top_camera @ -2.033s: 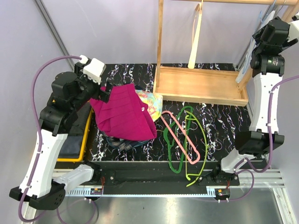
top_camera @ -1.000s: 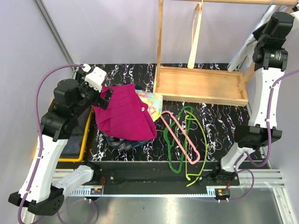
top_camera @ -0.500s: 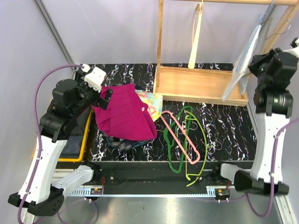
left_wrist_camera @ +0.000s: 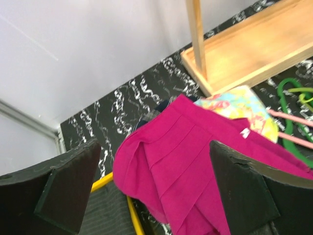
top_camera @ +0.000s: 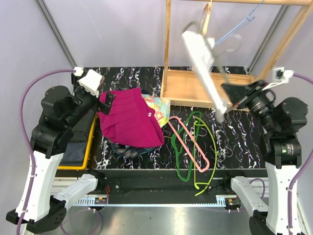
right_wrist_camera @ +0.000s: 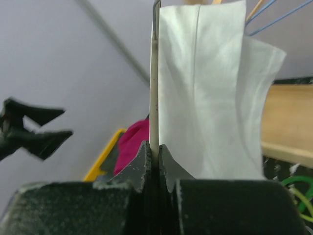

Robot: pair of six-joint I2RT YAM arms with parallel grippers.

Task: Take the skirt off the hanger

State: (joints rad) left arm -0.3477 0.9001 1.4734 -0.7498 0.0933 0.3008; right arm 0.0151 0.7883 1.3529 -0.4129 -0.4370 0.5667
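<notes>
The plaid skirt (top_camera: 128, 151) lies on the counter (top_camera: 239, 132) at the bottom of a clothes pile, with only a strip of it showing under a magenta garment (top_camera: 132, 122). The green hanger (top_camera: 173, 141) lies bare on the counter just right of that pile. The left gripper (left_wrist_camera: 152, 147) hangs spread wide above the magenta garment, holding nothing, while the right gripper (right_wrist_camera: 154, 147) is pressed together, pinching the end of a grey hanger that holds a white cloth (top_camera: 203, 58) raised in front of the wooden rack (top_camera: 181, 88).

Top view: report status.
Left gripper open above magenta pleated garment. Right gripper shut on grey hanger carrying white fabric skirt, aloft. Wooden rack behind.
</notes>
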